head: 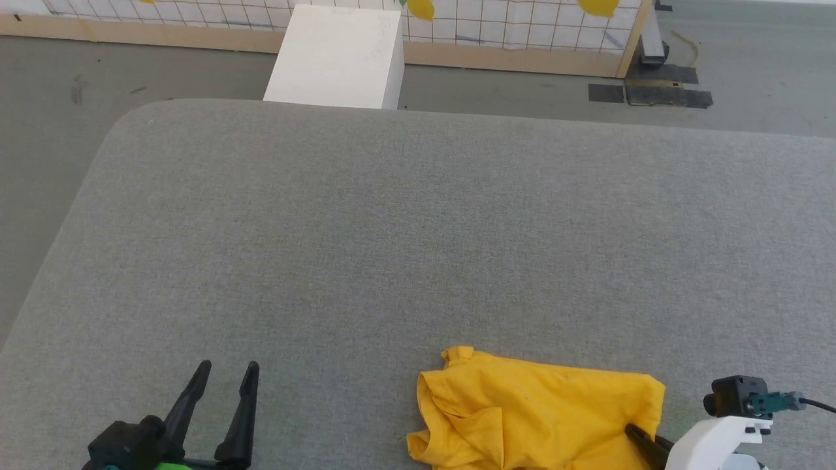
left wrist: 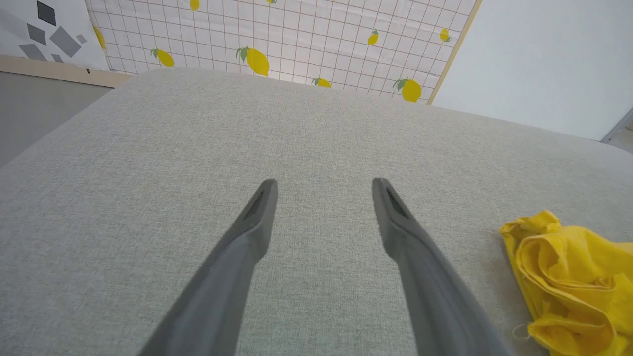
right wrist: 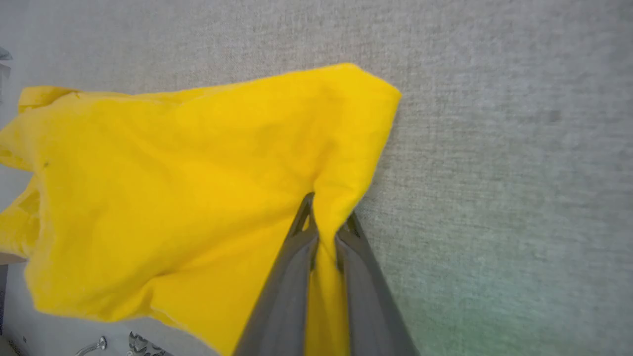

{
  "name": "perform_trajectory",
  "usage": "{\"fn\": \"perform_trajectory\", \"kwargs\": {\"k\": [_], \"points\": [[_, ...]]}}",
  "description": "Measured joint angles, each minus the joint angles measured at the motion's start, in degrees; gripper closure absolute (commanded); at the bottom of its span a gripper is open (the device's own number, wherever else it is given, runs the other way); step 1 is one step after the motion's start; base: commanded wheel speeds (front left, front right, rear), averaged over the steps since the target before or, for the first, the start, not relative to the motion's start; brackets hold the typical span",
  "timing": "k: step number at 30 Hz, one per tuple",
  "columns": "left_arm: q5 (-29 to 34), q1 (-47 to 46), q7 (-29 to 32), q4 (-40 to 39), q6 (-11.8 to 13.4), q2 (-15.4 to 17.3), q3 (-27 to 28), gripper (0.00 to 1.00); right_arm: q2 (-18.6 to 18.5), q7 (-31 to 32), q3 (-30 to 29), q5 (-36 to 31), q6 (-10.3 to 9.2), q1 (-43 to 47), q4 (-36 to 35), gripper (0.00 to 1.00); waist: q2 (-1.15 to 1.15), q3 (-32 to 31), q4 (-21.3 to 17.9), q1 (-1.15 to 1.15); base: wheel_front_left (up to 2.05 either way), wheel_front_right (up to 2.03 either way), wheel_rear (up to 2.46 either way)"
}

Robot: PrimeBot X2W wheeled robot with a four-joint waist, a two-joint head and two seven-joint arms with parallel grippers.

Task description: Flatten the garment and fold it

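right end effector (right wrist: 329, 212) pinches the yellow garment (right wrist: 173, 188) on the grey table (head: 392, 228); left end effector (left wrist: 324, 185) gapes wide.

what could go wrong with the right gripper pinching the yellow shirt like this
1. The right gripper is shut on a narrow fold by the shirt's edge, so a pull may slip the cloth free.
2. The left gripper is open and apart from the shirt, so a one-point lift would likely leave it bunched.
3. The shirt lies close to the table's near edge and could slide off.
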Motion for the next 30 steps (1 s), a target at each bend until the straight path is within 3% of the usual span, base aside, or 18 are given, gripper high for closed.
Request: {"fn": "perform_trajectory", "kwargs": {"k": [10,18,30], "points": [[0.0,-0.1,-0.1,-0.2,0.3,-0.4,-0.8,0.0,0.1,0.6,2.5,-2.9,-0.04,-0.1,-3.6,1.0,0.0,-1.2,-1.7,0.0,0.0,0.0,0.0],[0.0,-1.0,-0.1,-0.6,0.5,-0.2,-1.1,0.0,-0.6,1.8,9.6,-6.2,-0.05,-7.5,-2.5,1.0,0.0,-0.9,-4.4,0.0,0.0,0.0,0.0],[0.6,-2.6,0.0,-3.0,0.5,1.2,-2.1,0.0,-7.8,3.8,14.5,-7.0,-0.04,-20.8,2.4,1.0,0.0,-0.3,-10.2,0.0,0.0,0.0,0.0]]}}
